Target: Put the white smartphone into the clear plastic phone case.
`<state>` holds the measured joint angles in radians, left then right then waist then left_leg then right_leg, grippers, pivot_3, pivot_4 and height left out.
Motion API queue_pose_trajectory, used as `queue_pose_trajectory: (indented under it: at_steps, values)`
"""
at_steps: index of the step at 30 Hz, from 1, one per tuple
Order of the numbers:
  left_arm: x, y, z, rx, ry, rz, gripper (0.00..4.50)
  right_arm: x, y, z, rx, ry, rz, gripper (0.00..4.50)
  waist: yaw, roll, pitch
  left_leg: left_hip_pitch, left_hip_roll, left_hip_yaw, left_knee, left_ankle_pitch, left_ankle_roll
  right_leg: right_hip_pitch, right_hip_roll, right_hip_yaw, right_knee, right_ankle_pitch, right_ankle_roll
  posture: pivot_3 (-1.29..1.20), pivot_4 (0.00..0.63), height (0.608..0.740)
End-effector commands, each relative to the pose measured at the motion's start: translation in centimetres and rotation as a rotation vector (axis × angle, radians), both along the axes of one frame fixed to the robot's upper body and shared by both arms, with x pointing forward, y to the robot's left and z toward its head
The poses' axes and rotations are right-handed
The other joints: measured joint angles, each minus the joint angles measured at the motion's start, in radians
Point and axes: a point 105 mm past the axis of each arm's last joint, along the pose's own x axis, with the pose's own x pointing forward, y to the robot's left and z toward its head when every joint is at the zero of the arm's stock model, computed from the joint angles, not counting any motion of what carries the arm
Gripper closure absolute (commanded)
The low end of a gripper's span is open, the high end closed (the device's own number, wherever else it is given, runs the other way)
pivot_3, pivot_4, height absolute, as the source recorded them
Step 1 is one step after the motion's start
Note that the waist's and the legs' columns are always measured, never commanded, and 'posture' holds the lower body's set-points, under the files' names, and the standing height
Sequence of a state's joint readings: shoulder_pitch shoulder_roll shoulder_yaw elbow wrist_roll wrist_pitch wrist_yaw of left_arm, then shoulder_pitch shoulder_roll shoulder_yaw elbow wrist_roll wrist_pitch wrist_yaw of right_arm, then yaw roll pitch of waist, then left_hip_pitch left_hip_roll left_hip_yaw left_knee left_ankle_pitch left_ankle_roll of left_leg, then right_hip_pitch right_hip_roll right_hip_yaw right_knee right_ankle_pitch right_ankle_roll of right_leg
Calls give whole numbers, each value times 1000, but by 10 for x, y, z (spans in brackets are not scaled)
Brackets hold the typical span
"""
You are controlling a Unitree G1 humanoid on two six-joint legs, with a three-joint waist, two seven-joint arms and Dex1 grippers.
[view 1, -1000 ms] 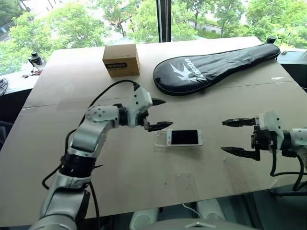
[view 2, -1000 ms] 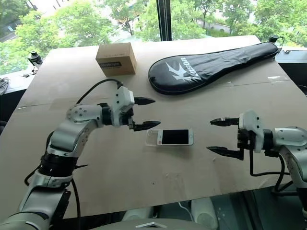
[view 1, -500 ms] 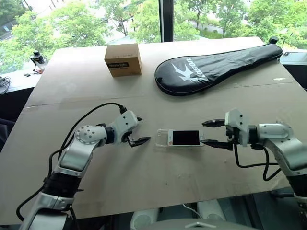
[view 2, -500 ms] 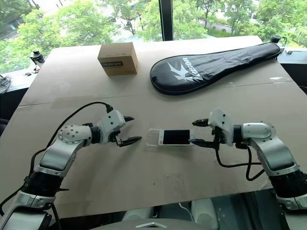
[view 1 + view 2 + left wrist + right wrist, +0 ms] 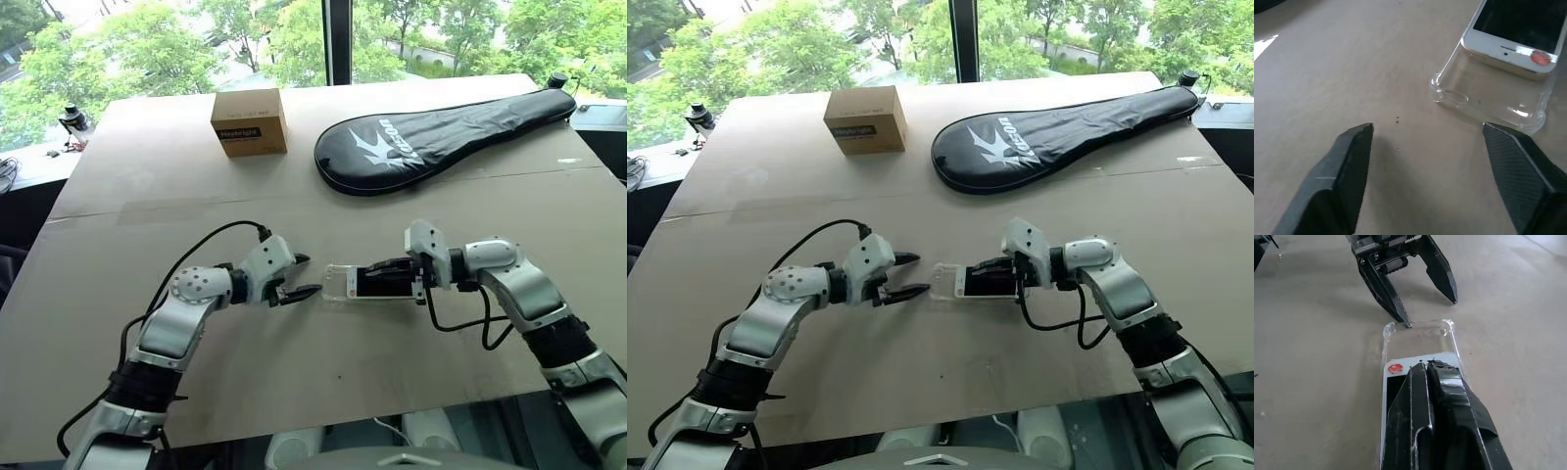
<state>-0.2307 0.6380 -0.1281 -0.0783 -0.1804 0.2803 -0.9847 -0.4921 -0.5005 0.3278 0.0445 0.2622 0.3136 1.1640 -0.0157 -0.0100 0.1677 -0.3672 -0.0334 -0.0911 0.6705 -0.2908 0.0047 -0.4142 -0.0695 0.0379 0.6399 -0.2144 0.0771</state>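
Right gripper [image 5: 1422,363] shut, resting atop white smartphone [image 5: 1513,36], left gripper [image 5: 305,274] parted at transparent plastic phone case [image 5: 1488,95] end, phone partway in case mid-table, one brown cardboard box [image 5: 249,121], one black racket cover [image 5: 441,127]

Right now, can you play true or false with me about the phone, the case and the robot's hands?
1. The phone lies partly in the case, with one end of the case uncovered. True.
2. The right gripper is wide open. False: its fingers are shut together, lying over the phone.
3. The left gripper is open, near the case's bare end. True.
4. The box sits on the phone. False: it stands far off, near the table's back edge.
5. The black racket bag lies beyond the phone. True.
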Motion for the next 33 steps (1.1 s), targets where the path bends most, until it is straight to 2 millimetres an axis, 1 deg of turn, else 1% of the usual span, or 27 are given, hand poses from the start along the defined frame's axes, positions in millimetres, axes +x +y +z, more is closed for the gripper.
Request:
queue_pose_trajectory:
  at_steps: [1, 2, 4, 10, 12, 16, 18, 21, 22, 23, 25, 26, 27, 29, 32, 33]
  values:
    - [-3, -4, 12, -13, -28, -25, 3176, 2, 8, 10, 13, -52, 45, 4500, -1, 0, 0, 0, 0, 0, 0, 0, 0, 0, 0, 0, 0, 0, 0, 0, 150, 740]
    - [-3, -3, 13, -14, -30, -24, 3734, 2, 10, 9, 13, -51, 48, 4500, -1, 0, 0, 0, 0, 0, 0, 0, 0, 0, 0, 0, 0, 0, 0, 0, 150, 740]
    - [-4, -3, 14, -13, -32, -22, 4306, 3, 12, 3, -6, -47, 52, 4500, -2, 0, 0, 0, 0, -1, 0, 0, 0, 0, 0, 0, 0, 0, 0, 0, 150, 740]
    - [-5, -3, 17, -29, -25, -20, 4306, 7, 11, -17, -111, -47, 45, 4500, -3, 0, 0, 1, 0, -2, 0, 0, 0, 0, 0, 0, 0, 0, 0, 0, 150, 740]
    - [-4, -2, 16, -25, -21, -19, 4306, 8, 8, -27, -185, -26, 17, 4500, -3, 0, 0, 1, 0, -2, 0, 0, 0, 0, 0, 1, 0, 0, 0, 0, 150, 740]
    - [-3, 1, 13, -11, -16, -16, 4306, 8, 0, -45, -294, 37, -17, 4500, -4, 0, -1, 4, 0, -1, 0, 0, 0, 2, 1, 1, 1, 0, 0, 0, 150, 740]
    - [-2, 1, 13, -8, -15, -17, 4306, 9, -6, -53, -322, 57, -34, 4500, -4, 0, -2, 5, 0, -1, 0, 0, 0, 2, 1, 1, 2, 0, 0, 0, 150, 740]
    - [-2, 0, 12, -6, -15, -19, 4306, 13, -12, -57, -336, 78, -79, 4500, -4, -1, -3, 6, 0, -1, 0, 0, 0, 3, 1, 2, 2, 0, 0, 0, 150, 740]
    - [-1, 0, 11, -4, -15, -20, 4306, 16, -11, -54, -316, 65, -88, 4500, -3, -1, -4, 6, 0, -1, 0, 0, 0, 3, 1, 2, 2, 0, 0, 0, 150, 740]
    - [-1, -1, 11, -3, -16, -23, 4306, 14, -1, -37, -208, 46, -61, 4500, -2, -1, -4, 6, 0, -1, 0, 0, 0, 3, 1, 2, 2, 0, 0, 0, 150, 740]
    - [-2, -2, 10, 0, -17, -25, 4306, 8, 4, -2, -63, 15, -29, 4500, 2, -1, -4, 6, 0, -1, 0, 0, 0, 3, 1, 1, 2, 0, 0, 0, 150, 740]
    - [-2, -2, 10, 1, -18, -26, 4306, 5, 4, 7, -30, 5, -18, 4500, 3, -1, -4, 5, 0, -1, 0, 0, 0, 3, 1, 1, 2, 0, 0, 0, 150, 740]
    - [-2, -2, 10, 2, -20, -27, 4306, -1, 2, 22, 31, -1, 2, 4500, 3, -1, -3, 4, 0, -2, 0, 0, 0, 2, 1, 1, 2, 0, 0, 0, 150, 740]
    - [-1, -4, 10, 4, -24, -28, 4306, -6, -8, 46, 98, -25, 4, 4500, 1, 0, -2, 2, 0, -3, 0, 0, 0, 1, 0, 1, 2, 0, 0, 0, 150, 740]
    - [-1, -9, 10, 0, -26, -37, 4306, -18, -24, 76, 118, -50, -9, 4500, 1, 1, -1, 1, 0, -3, -1, 0, 0, 0, 0, 1, 0, 0, 0, 0, 150, 740]
    - [-1, -11, 10, -2, -24, -41, 4306, -20, -30, 84, 115, -48, -28, 4500, 1, 1, -1, 1, 0, -3, -1, 0, 0, 0, 0, 1, 0, 0, 0, 0, 150, 740]
